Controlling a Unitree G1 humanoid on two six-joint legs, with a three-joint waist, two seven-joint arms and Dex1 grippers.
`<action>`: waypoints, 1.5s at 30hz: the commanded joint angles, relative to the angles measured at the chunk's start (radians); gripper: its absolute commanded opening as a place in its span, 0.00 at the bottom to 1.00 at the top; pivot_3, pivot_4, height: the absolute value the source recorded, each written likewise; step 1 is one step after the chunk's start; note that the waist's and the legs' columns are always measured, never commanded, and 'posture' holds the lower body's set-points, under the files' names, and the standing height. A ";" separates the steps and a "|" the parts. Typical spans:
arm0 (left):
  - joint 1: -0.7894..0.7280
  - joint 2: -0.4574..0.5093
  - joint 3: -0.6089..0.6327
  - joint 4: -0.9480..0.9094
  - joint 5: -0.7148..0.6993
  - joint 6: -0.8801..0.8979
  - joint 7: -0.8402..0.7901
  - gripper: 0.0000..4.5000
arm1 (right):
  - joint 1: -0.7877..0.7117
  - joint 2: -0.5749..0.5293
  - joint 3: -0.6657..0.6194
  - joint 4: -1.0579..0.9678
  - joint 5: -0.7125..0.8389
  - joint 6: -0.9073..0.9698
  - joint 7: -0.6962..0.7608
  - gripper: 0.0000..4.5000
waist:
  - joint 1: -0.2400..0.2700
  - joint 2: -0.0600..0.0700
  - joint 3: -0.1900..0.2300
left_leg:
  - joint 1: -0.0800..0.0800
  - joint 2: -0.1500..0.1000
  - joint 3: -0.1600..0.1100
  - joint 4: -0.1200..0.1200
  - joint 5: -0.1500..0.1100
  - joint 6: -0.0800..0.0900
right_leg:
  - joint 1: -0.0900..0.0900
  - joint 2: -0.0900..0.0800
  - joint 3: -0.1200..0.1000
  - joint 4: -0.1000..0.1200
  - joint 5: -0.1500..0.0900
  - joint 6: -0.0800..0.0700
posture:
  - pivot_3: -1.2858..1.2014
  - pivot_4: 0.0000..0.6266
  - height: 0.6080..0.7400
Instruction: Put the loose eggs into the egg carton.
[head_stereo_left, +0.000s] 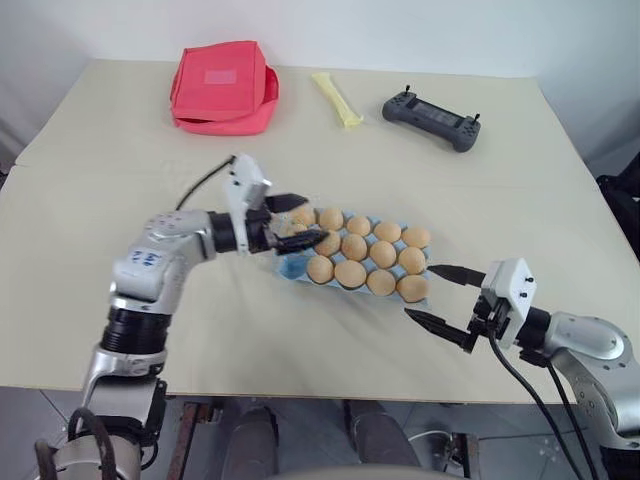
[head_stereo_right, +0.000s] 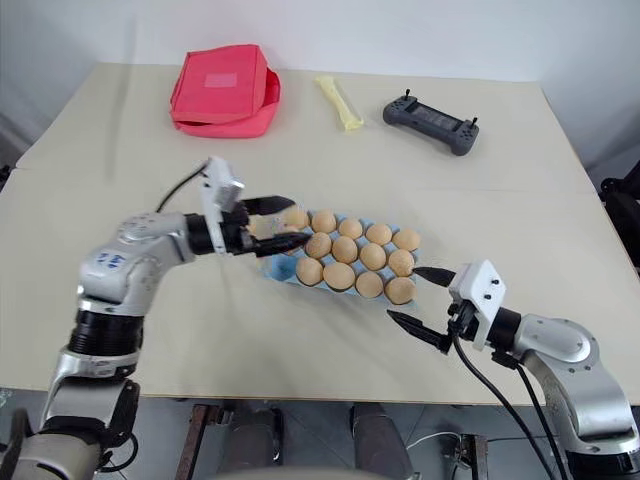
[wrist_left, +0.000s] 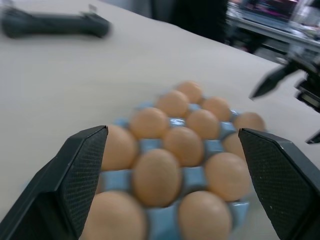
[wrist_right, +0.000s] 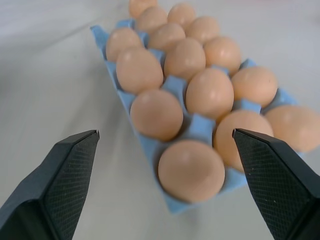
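Observation:
The light blue egg carton lies mid-table, its cups holding several pale orange eggs. One loose egg lies beyond the carton's left end; every other egg I see sits in a cup. My left gripper is open at the carton's left end, its fingers straddling the end eggs without holding any. In the left wrist view the left gripper frames the carton lengthwise. My right gripper is open, just off the carton's near right corner, empty. In the right wrist view the right gripper faces the carton from that end.
At the table's far side lie a red fabric pouch, a thin yellow object and a dark grey handheld controller. A black cable runs along the left forearm. The table's front edge is close behind both arms.

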 joint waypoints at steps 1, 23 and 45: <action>0.080 0.073 0.107 -0.064 -0.023 0.023 0.027 0.99 | 0.011 -0.010 -0.043 0.052 -0.001 -0.080 0.049 1.00 | -0.002 0.000 0.000 | 0.000 0.000 0.000 0.000 0.000 0.000 | 0.000 0.000 0.000 0.000 0.000 0.000 | 0.52 0.24 1.00; 0.570 0.120 0.463 -0.219 -0.062 0.056 0.213 0.99 | -0.094 0.003 -0.028 0.310 -0.003 -0.228 0.188 1.00 | -0.001 0.000 0.000 | 0.001 0.000 0.001 0.000 0.000 0.000 | 0.001 -0.001 0.000 0.000 -0.009 -0.017 | 0.52 0.24 1.00; -0.181 -0.028 -0.038 0.713 0.273 -0.415 0.077 0.99 | -0.144 0.006 -0.010 0.372 -0.030 -0.239 0.158 1.00 | 0.002 0.001 0.001 | 0.000 0.000 0.001 -0.001 0.001 0.000 | 0.000 0.000 -0.001 -0.001 0.000 0.001 | 0.52 0.24 1.00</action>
